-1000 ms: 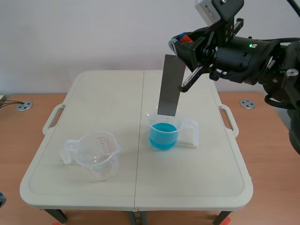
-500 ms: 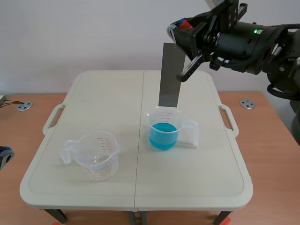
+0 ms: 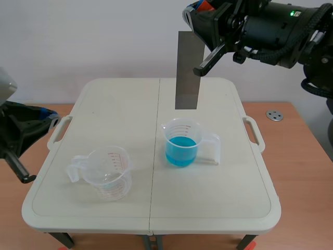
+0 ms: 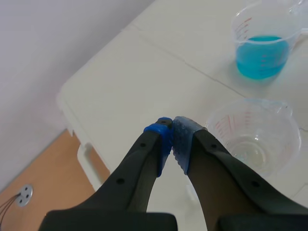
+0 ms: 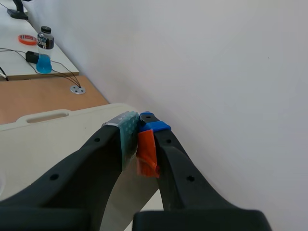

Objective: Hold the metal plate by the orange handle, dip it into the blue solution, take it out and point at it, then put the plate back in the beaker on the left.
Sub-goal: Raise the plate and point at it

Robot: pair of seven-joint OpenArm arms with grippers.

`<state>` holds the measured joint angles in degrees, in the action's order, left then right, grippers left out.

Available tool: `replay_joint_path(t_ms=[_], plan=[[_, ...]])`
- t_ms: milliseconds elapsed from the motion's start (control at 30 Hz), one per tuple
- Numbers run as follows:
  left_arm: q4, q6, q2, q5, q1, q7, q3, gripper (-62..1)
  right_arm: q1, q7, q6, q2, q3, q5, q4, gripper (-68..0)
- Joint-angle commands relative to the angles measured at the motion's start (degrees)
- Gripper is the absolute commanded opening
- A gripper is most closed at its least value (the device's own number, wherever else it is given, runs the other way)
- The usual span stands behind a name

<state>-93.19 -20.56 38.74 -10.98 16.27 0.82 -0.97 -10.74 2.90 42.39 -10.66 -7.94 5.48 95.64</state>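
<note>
A grey metal plate [image 3: 187, 70] hangs upright in the air, clear above the beaker of blue solution [image 3: 182, 144]. My right gripper [image 3: 200, 11] is shut on its orange handle [image 5: 146, 152], high over the table's far side. In the right wrist view the plate [image 5: 126, 201] runs down under the fingers. An empty clear beaker [image 3: 106, 173] stands at the front left. My left gripper [image 4: 171, 131] is shut on nothing, over the table's left part, short of the empty beaker [image 4: 250, 135]; the blue beaker [image 4: 262, 45] lies farther ahead. In the scene view the left arm [image 3: 21, 130] enters at the left edge.
The white folding table [image 3: 151, 208] has carry handles on its left [image 3: 58, 131] and right [image 3: 253, 133] sides. Round floor fittings [image 3: 274, 115] sit on the wooden floor. In the right wrist view a side bench with a bottle [image 5: 44, 37] and cables lies far off.
The right gripper has lifted the plate out of the blue beaker, and it hangs clear above the rim. The left arm has come into view at the left edge.
</note>
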Motion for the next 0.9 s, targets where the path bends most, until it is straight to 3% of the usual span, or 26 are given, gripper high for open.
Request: replay_joint_path(t_ms=[0,133,500,867], plan=[[0.3,0.2,0.1,-0.4,-2.0,0.4,-1.5,-59.4,-1.0,0.8,0.3,-0.5,0.3,0.8,0.9,-66.2],[2.7,0.2,-1.1,-0.3,-8.3,-1.5,-6.4,-59.4,-1.0,0.6,0.3,-0.5,0.3,0.8,0.9,-66.2],[9.9,-3.7,-6.7,0.3,-21.4,-4.0,-16.2,-59.4,-1.0,0.0,0.3,-0.5,0.3,1.6,0.9,-66.2],[17.0,-4.7,-13.5,5.8,-29.4,-4.4,-22.1,-59.4,-1.0,-0.2,0.3,-0.5,0.3,1.7,0.9,-66.2]])
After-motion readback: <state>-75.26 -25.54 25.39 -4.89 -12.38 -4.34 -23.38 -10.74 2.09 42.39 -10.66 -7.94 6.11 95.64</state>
